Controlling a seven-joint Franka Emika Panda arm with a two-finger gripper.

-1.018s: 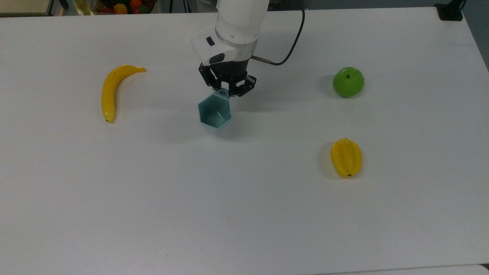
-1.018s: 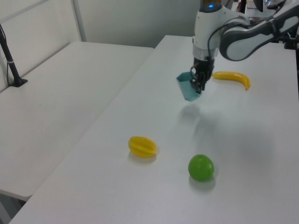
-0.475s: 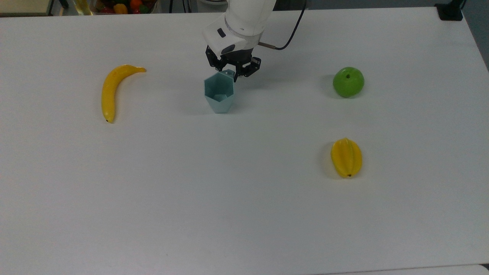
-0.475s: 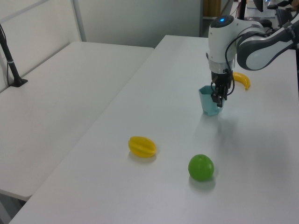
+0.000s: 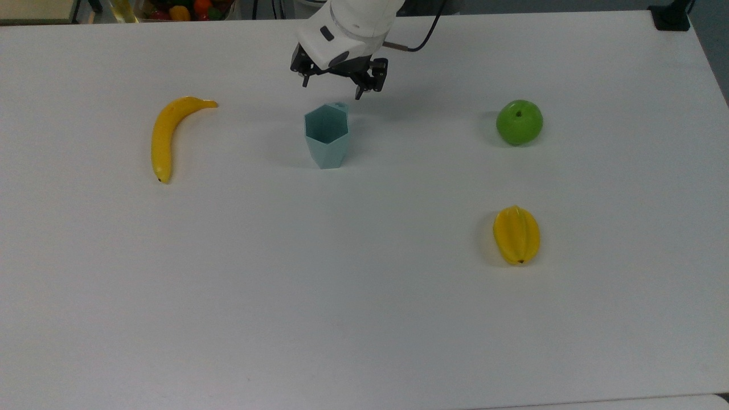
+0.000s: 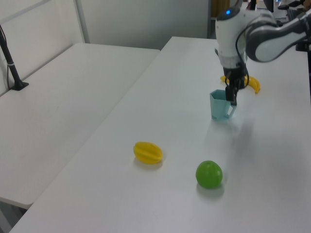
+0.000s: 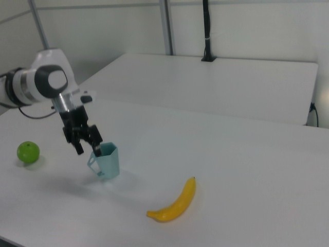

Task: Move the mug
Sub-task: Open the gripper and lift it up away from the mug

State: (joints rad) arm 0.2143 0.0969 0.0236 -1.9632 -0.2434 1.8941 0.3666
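Your mug [image 5: 326, 136] stands upright on the white desk [image 5: 364, 319], handle toward the arm, between the banana [image 5: 167, 134] and the green apple [image 5: 519, 122]. Your gripper [image 5: 332, 91] hangs just above that handle, jaws spread wide and holding nothing. A yellow starfruit [image 5: 516, 234] lies below the apple in the top view.

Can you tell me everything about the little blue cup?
The mug is pale teal-blue, looks like smooth plastic, has flat sides and a six-sided rim, and narrows toward its base. It stands upright and empty on the white table, with a angular loop handle on the side toward the open gripper, which hangs just above that handle without touching it.
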